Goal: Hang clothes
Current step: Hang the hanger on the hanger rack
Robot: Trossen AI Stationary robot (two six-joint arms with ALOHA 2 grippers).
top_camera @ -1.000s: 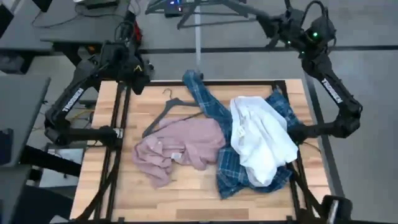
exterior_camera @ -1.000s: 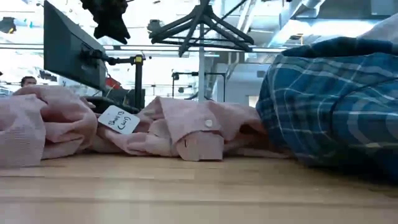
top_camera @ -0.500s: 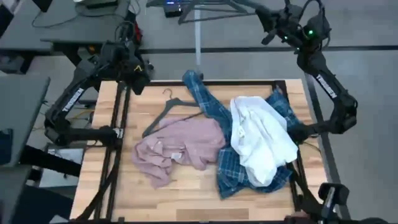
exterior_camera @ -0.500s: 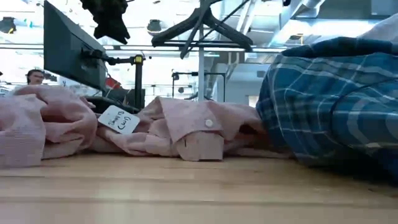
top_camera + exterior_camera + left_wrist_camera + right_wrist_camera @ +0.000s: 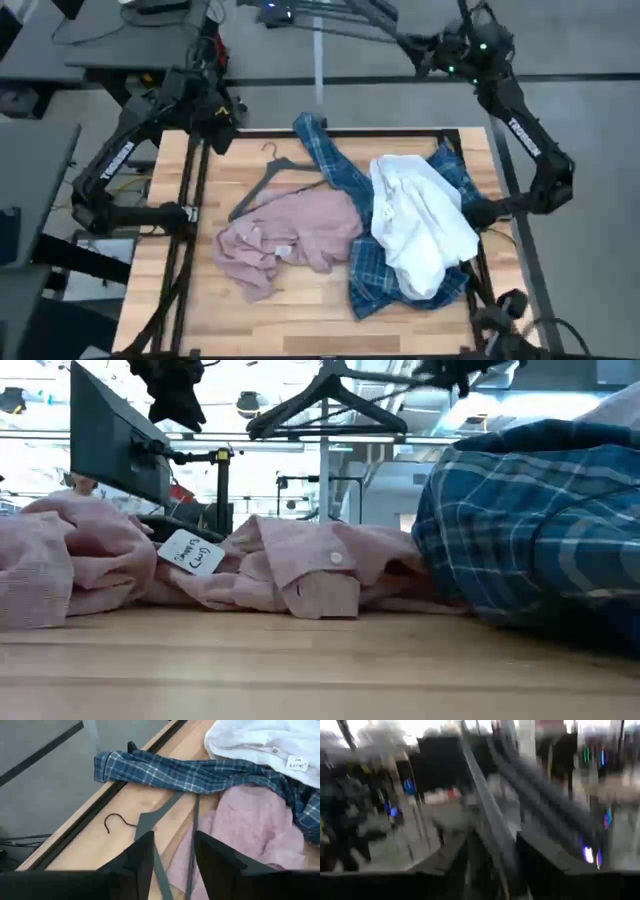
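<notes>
Between the right gripper's (image 5: 425, 52) fingers (image 5: 540, 855) a grey hanger (image 5: 335, 12) bar runs in the wrist view, blurred; can't tell if they're clamped on it or let go. That gripper is up beyond the table's far edge, w/ the hanger by the rack pole (image 5: 318, 60); in the low view the hanger (image 5: 325, 400) sits high over the rail. Left gripper (image 5: 222, 125) hangs at the far-left corner of the table (image 5: 200, 310), fingers (image 5: 140, 862) parted w/ nothing between them, looking down on a second hanger (image 5: 150, 827) lying flat on the wood. All 3 shirts are on the table: pink shirt (image 5: 285, 240) bunched left of centre, partly over that hanger's lower end; plaid shirt (image 5: 345, 180) spread from the far edge to the near right, one sleeve reaching the table's far edge; white shirt (image 5: 420, 225) piled on top of the plaid at the right. Paper tag (image 5: 192, 552) shows on the pink shirt in the low view.
</notes>
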